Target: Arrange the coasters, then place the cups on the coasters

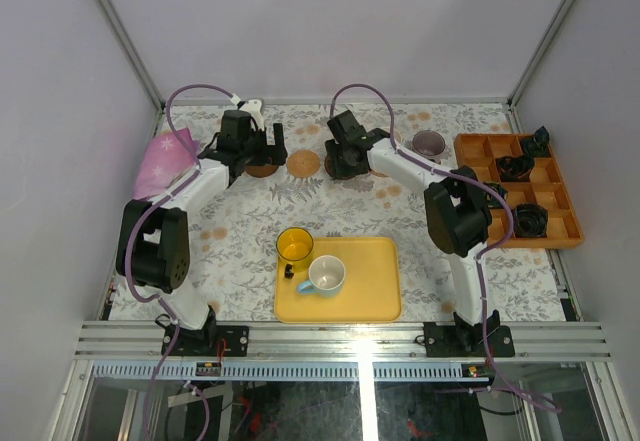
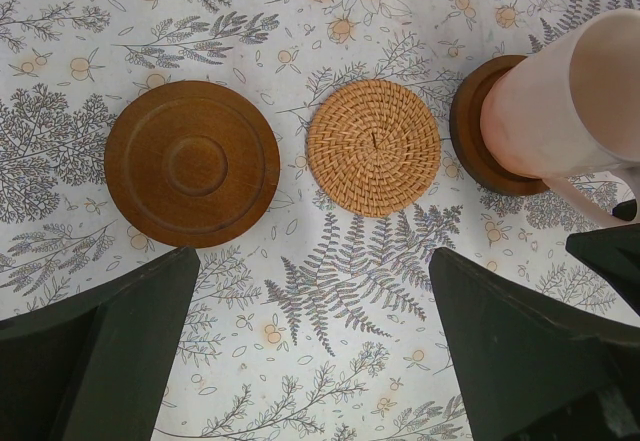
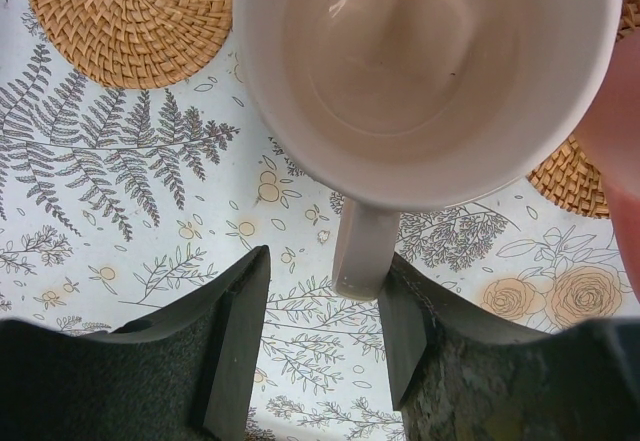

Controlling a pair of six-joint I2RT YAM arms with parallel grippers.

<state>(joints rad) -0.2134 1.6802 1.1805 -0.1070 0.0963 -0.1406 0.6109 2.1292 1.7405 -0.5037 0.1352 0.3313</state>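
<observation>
- Spreading under everything is the desk (image 1: 230,241) in its fern-and-flower cloth; both of your arms reach to its far side.
- Nearest you lies the yellow tray (image 1: 365,296); the yellow cup (image 1: 294,244) stands at its far left corner, and the light blue cup (image 1: 326,274) is just beside it on the tray.
- Your orange compartment box (image 1: 475,146) sits at the right edge; dark items fill some cells, too small to name.
- Your left pincer (image 2: 315,256) is spread fully wide and holds nothing; it hangs over the bare dark brown coaster.
- Your right pincer (image 3: 322,271) is about half spread; the pink cup (image 3: 425,71) has its handle between the fingers; one finger (image 3: 400,331) is against or just beside the handle and the other stands apart, so nothing is clamped.
- The pink cup rests on the covered dark brown coaster (image 2: 470,131).
- The purple-grey cup (image 1: 429,142) stands on the cloth between your right arm and the orange compartment box.
- The middle woven coaster (image 2: 373,147) lies between the covered one and the bare dark brown coaster (image 2: 192,163), touching neither; a second woven coaster (image 3: 575,176) peeks out past the pink cup.
</observation>
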